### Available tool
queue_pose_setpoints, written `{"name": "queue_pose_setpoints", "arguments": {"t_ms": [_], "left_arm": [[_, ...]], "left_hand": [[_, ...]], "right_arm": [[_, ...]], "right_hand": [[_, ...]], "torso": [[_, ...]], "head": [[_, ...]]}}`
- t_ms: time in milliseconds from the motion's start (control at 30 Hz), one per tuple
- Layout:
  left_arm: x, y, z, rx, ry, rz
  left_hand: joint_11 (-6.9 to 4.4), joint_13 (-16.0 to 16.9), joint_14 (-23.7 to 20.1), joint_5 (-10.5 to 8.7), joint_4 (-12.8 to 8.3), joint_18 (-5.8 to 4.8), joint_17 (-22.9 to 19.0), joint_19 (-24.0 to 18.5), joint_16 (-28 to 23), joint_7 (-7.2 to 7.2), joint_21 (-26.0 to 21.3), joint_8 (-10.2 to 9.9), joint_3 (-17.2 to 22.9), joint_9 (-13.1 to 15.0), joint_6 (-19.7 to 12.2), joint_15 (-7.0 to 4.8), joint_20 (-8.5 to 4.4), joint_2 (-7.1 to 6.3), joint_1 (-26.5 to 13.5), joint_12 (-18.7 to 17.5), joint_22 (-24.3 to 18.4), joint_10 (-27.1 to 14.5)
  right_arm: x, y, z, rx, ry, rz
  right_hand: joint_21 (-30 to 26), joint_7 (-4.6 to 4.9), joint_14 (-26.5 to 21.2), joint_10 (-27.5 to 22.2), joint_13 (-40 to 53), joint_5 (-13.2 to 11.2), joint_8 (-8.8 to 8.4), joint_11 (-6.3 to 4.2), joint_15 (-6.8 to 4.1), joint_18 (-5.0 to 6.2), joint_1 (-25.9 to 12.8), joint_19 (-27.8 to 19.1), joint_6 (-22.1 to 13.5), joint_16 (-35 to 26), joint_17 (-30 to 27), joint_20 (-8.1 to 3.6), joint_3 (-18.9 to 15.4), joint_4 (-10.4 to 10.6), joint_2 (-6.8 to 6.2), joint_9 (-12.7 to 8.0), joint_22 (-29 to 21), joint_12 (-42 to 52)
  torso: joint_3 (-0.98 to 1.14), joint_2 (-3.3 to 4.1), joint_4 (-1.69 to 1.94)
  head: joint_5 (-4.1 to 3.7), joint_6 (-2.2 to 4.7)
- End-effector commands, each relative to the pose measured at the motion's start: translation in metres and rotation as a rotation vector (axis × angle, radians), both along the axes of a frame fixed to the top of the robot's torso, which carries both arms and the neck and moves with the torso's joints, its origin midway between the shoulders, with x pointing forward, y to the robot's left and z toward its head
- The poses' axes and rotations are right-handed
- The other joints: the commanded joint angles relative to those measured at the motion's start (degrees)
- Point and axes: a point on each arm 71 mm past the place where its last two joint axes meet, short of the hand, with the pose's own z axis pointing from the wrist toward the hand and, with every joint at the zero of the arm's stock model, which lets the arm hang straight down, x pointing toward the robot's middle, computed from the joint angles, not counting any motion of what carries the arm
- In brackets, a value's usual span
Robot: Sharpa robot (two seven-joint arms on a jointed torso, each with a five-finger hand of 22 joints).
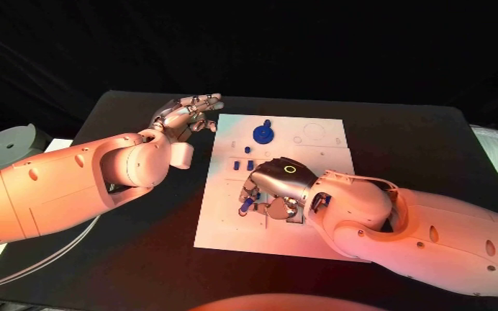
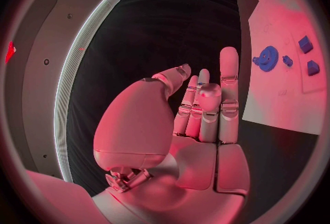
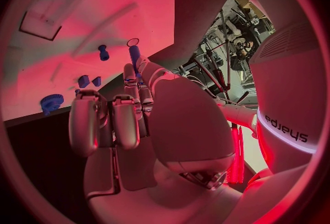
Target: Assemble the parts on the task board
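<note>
Parts lie on the white task board (image 1: 311, 239) mid-table: a blue gear (image 1: 263, 134) at its far side and small blocks (image 1: 243, 165) nearer. The right hand (image 1: 278, 185) pinches a blue peg (image 3: 135, 54) (tilted over the board). Left of the board, the left hand (image 1: 187, 115) hovers empty, fingers apart.

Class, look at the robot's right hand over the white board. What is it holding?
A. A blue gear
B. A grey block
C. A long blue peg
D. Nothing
C: the right hand pinches a long blue peg at its fingertips above the board; the gear lies apart.
</note>
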Motion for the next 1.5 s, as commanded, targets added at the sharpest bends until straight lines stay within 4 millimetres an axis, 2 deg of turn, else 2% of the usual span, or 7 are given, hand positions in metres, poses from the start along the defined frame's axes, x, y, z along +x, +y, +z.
{"name": "queue_pose_setpoints", "arguments": {"t_ms": [33,400,833,1200,1433,1500], "left_arm": [[-0.001,-0.003,0.002,-0.01,-0.012,-0.02],[-0.001,-0.002,0.001,-0.01,-0.011,-0.021],[-0.001,-0.002,0.001,-0.01,-0.01,-0.02],[-0.001,-0.001,0.001,-0.01,-0.008,-0.022],[-0.001,-0.001,0.001,-0.009,-0.008,-0.022],[-0.001,-0.001,0.001,-0.009,-0.008,-0.022]], "left_hand": [[0.0,0.0,-0.5,0.01,-0.4,0.63,0.0,-0.4,0.0,-0.15,-0.3,0.4,0.0,0.1,-0.3,0.05,-0.06,-0.03,-0.3,0.4,-0.1,-0.5],[0.0,0.0,-0.5,0.01,-0.4,0.63,0.0,-0.4,0.0,-0.15,-0.3,0.4,0.0,0.1,-0.3,0.05,-0.06,-0.03,-0.3,0.4,-0.1,-0.5],[0.0,0.0,-0.5,0.01,-0.4,0.63,0.0,-0.4,0.0,-0.15,-0.3,0.4,0.0,0.1,-0.3,0.05,-0.06,-0.03,-0.3,0.4,-0.1,-0.5],[0.0,0.0,-0.5,0.01,-0.4,0.63,0.0,-0.4,0.0,-0.15,-0.3,0.4,0.0,0.1,-0.3,0.05,-0.06,-0.03,-0.3,0.4,-0.1,-0.5],[0.01,0.0,-0.5,0.01,-0.4,0.63,0.0,-0.4,0.0,-0.14,-0.3,0.4,0.0,0.1,-0.4,0.05,-0.06,-0.01,-0.2,0.4,-0.1,-0.6],[0.02,0.0,-0.6,0.01,-0.5,0.64,-0.1,-0.4,0.0,-0.12,-0.3,0.5,0.0,0.1,-0.4,0.05,-0.05,0.03,-0.2,0.6,-0.1,-0.7]], "right_arm": [[0.001,0.001,-0.005,-0.027,0.009,0.02],[0.005,0.001,-0.013,-0.049,0.009,0.015],[-0.002,0.007,-0.015,-0.04,0.021,0.036],[0.002,0.004,-0.02,-0.074,0.03,0.007],[0.004,0.007,-0.023,-0.104,0.028,-0.004],[0.004,0.008,-0.024,-0.103,0.028,-0.004]], "right_hand": [[0.2,0.12,3.5,1.1,0.0,0.1,0.15,-0.81,-0.27,0.22,-0.2,-0.1,0.2,0.1,1.1,-0.39,0.3,0.0,0.13,0.1,-0.1,-0.3],[0.2,0.14,3.5,1.1,0.0,0.1,0.12,-0.79,-0.25,0.22,-0.2,-0.1,0.1,0.2,1.2,-0.39,0.3,-0.1,0.12,0.1,-0.1,-0.3],[0.2,0.16,3.5,1.1,0.0,0.1,0.1,-0.77,-0.24,0.21,-0.3,-0.1,0.1,0.2,1.2,-0.38,0.3,-0.1,0.11,0.1,0.0,-0.4],[0.1,0.21,3.5,1.1,0.0,0.1,0.02,-0.7,-0.18,0.22,-0.5,-0.1,0.1,0.1,1.1,-0.36,0.3,0.0,0.06,0.1,-0.1,-0.6],[-0.1,0.44,3.4,0.4,-0.2,0.1,-0.65,-0.34,0.09,0.26,-1.7,-0.3,-0.6,0.0,0.9,-0.18,0.0,0.3,-0.51,0.0,-0.4,-1.6],[-0.6,1.0,3.2,-1.6,-0.4,0.2,-1.81,0.39,0.64,0.34,-3.1,-0.6,-2.5,-0.4,0.4,0.16,-0.7,1.0,-1.62,-0.4,-0.9,-2.8]], "torso": [[0.02,0.01,0.02],[0.01,-0.01,-0.03],[0.02,-0.04,-0.02],[0.02,0.01,-0.01],[0.02,0.0,0.0],[0.02,0.01,0.02]], "head": [[0.01,-0.15],[0.03,-0.22],[0.18,-0.41],[0.14,-0.38],[0.18,-0.42],[0.19,-0.43]]}}
